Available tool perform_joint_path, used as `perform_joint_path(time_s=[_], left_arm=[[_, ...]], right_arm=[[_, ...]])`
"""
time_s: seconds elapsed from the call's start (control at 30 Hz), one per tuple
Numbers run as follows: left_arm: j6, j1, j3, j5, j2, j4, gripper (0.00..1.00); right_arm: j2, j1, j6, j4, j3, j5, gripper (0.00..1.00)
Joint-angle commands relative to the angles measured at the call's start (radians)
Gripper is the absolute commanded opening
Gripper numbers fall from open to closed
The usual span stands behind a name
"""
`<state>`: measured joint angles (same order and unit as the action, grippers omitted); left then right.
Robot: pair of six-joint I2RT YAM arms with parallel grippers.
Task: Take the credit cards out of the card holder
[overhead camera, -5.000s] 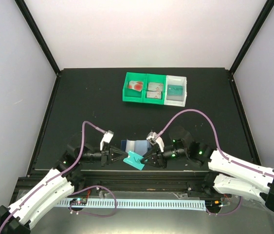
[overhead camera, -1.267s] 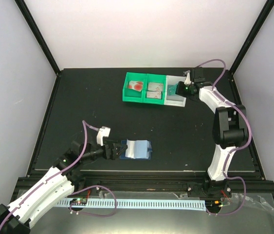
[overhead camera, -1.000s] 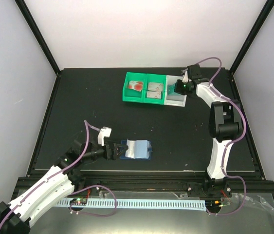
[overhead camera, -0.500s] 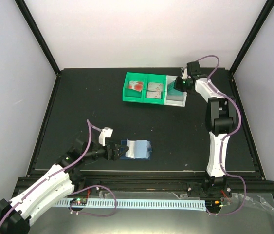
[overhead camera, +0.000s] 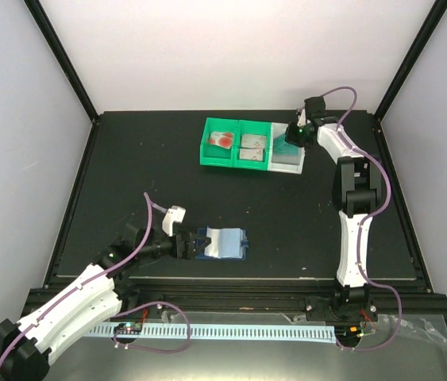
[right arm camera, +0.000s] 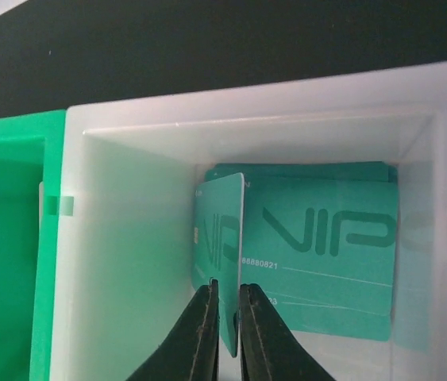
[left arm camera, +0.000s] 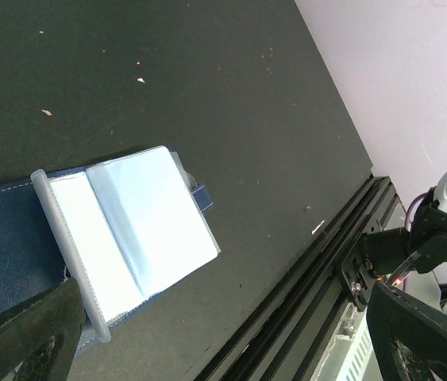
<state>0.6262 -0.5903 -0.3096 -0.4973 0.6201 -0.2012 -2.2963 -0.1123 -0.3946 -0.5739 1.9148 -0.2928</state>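
My right hand (right arm camera: 227,317) is clamped on a teal card (right arm camera: 221,238) standing on edge in the far white tray (right arm camera: 128,238), and my left hand (overhead camera: 189,245) gapes wide at the open card holder (overhead camera: 221,242) on the near tabletop (overhead camera: 144,175).

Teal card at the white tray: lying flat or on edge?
On edge. The teal card stands upright between the right fingers inside the white tray, above other teal cards lying flat on its floor.

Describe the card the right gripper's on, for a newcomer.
Far side of the table, white tray right of the green trays. In it, the teal card standing on edge in the right gripper; the other teal cards lie flat.
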Motion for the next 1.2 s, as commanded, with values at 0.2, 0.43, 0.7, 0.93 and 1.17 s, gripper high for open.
perform_joint_path(time_s=[0.2, 0.43, 0.7, 0.93, 1.17], left_arm=[[0.013, 0.0, -0.049, -0.004, -0.016, -0.002, 0.99], [0.017, 0.001, -0.046, 0.009, -0.026, -0.02, 0.99], [-0.006, 0.0, -0.078, 0.069, -0.04, -0.072, 0.99], [-0.004, 0.0, -0.159, 0.236, -0.034, -0.178, 0.99], [-0.022, 0.002, -0.266, 0.377, -0.055, -0.27, 0.99]], right_arm=[[-0.027, 0.009, -0.004, -0.034, 0.093, 0.056, 0.13], [0.008, 0.01, -0.006, -0.062, 0.097, 0.07, 0.2], [0.161, 0.01, -0.017, -0.049, -0.025, 0.029, 0.34], [0.397, -0.005, -0.062, 0.099, -0.338, -0.095, 0.6], [0.672, -0.025, -0.037, 0.16, -0.635, -0.17, 1.0]])
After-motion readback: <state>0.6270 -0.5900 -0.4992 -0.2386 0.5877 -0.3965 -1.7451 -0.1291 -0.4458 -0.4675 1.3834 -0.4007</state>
